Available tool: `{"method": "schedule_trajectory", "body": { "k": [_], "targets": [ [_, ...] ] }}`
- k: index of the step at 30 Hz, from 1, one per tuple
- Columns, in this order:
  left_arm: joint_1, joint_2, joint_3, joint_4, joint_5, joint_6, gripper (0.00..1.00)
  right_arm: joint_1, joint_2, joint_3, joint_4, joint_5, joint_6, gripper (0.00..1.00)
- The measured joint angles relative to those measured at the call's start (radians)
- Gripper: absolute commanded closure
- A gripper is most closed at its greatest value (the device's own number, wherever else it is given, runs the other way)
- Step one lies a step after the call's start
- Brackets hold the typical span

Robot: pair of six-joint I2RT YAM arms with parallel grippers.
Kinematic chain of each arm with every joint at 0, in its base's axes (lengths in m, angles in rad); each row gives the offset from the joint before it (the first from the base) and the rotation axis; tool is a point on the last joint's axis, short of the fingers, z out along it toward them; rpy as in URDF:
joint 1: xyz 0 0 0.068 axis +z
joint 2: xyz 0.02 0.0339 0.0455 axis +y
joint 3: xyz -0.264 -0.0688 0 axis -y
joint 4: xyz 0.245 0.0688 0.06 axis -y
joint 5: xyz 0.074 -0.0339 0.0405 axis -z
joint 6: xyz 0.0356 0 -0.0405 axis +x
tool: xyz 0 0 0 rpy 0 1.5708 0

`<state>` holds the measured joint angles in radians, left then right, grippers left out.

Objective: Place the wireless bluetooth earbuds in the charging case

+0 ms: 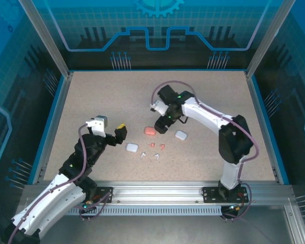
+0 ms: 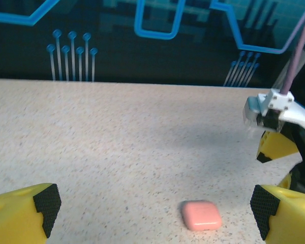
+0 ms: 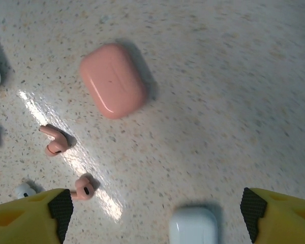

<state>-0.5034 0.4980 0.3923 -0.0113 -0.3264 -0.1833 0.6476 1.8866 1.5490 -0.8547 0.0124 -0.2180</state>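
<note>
A closed salmon-pink case (image 1: 149,131) lies mid-table, flanked by closed white cases to its left (image 1: 131,147) and right (image 1: 180,135). Two salmon earbuds (image 1: 152,145) (image 1: 162,147) and two white earbuds (image 1: 143,155) (image 1: 156,156) lie loose in front of them. My right gripper (image 1: 162,124) hovers open just right of the pink case (image 3: 113,80), looking down on the salmon earbuds (image 3: 55,142) (image 3: 83,189) and a white case (image 3: 193,226); its jaws (image 3: 155,213) hold nothing. My left gripper (image 1: 120,133) stands open and empty (image 2: 155,208), left of the pink case (image 2: 201,215).
The right arm's wrist (image 2: 274,127) shows at the right of the left wrist view. A white earbud (image 3: 24,190) lies by the right gripper's left finger. Blue walls and aluminium posts ring the speckled table (image 1: 101,101).
</note>
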Motion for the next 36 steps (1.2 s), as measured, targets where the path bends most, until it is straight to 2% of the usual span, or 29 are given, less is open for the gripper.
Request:
{"method": "schedule_trajectory", "body": {
  "k": [10, 20, 25, 36],
  "targets": [
    [0.04, -0.004, 0.005, -0.103, -0.008, -0.056, 0.01, 0.119, 0.237, 0.205, -0.082, 0.034, -0.18, 0.07],
    [0.043, -0.01, 0.005, -0.116, -0.011, -0.077, 0.01, 0.132, 0.353, 0.305, -0.136, 0.073, -0.241, 0.14],
    [0.043, -0.01, 0.005, -0.116, -0.011, -0.081, 0.01, 0.133, 0.389, 0.31, -0.142, 0.086, -0.256, 0.2],
    [0.043, -0.01, 0.005, -0.116, -0.011, -0.081, 0.01, 0.133, 0.424, 0.335, -0.147, 0.078, -0.268, 0.4]
  ]
}}
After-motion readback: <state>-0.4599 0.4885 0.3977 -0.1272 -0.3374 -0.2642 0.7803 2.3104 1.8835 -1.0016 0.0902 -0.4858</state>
